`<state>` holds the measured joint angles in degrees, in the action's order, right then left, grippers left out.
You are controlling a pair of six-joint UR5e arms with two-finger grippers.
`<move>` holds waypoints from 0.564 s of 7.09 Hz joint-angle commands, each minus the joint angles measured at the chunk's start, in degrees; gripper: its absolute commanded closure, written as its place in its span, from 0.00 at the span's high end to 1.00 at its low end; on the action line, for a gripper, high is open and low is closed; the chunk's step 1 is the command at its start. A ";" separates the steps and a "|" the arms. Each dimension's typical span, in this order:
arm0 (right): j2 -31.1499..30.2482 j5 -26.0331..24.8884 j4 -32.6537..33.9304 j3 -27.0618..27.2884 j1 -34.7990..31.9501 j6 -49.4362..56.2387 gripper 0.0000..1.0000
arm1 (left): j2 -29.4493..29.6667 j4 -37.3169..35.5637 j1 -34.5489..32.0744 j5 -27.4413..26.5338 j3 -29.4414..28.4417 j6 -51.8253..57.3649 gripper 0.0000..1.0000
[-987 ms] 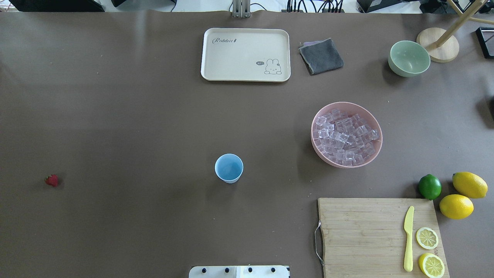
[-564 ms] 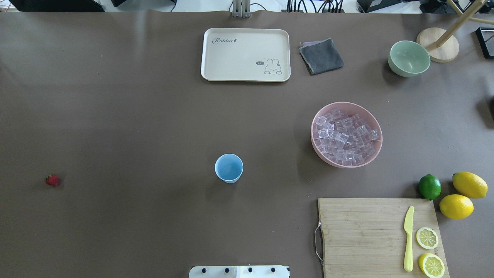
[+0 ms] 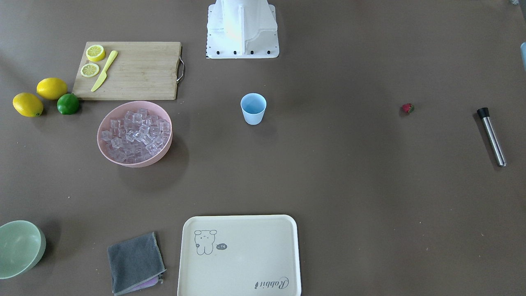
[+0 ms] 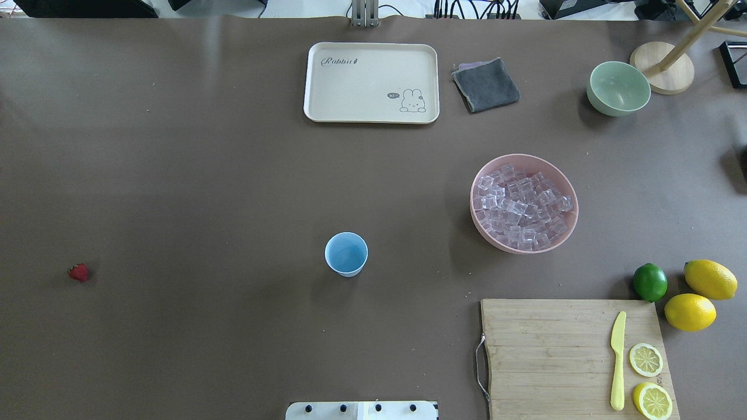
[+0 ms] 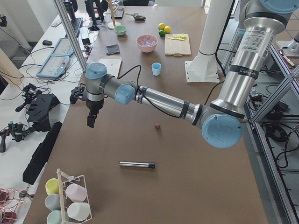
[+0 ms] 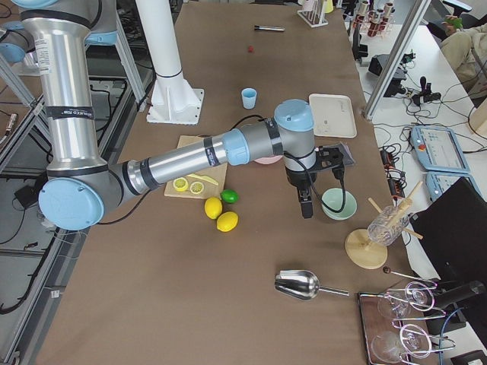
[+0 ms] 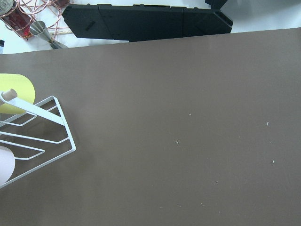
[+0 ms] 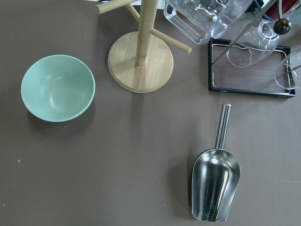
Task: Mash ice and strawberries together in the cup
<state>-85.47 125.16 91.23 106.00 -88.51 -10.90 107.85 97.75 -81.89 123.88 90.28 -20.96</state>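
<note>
We judge that nothing is loaded yet: the small light blue plastic cup (image 4: 346, 254) stands empty, the tiny red strawberry (image 4: 78, 272) lies well to its left, and the clear ice cubes (image 4: 521, 209) fill a wide pink bowl (image 4: 571, 189) to its right and farther out. Our left gripper (image 5: 91, 122) and right gripper (image 6: 307, 207) hang well beyond the cup on either side, and we cannot tell whether their fingers are apart or together. Next we must fetch berry or ice.

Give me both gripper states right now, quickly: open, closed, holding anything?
Left gripper: cannot be told, seen only from the side.
Right gripper: cannot be told, seen only from the side.
</note>
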 commanded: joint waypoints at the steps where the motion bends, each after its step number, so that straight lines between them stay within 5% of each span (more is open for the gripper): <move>1: -0.14 -0.18 0.00 0.26 0.00 0.00 1.00 | 0.00 -0.01 -0.11 0.04 0.16 0.13 0.98; 4: -0.23 -0.35 0.09 1.14 0.00 0.00 1.00 | 0.08 -0.01 -0.20 0.04 0.07 0.13 0.98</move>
<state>-85.66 124.97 91.31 106.73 -88.51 -10.84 107.86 97.73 -82.07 123.90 90.30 -20.84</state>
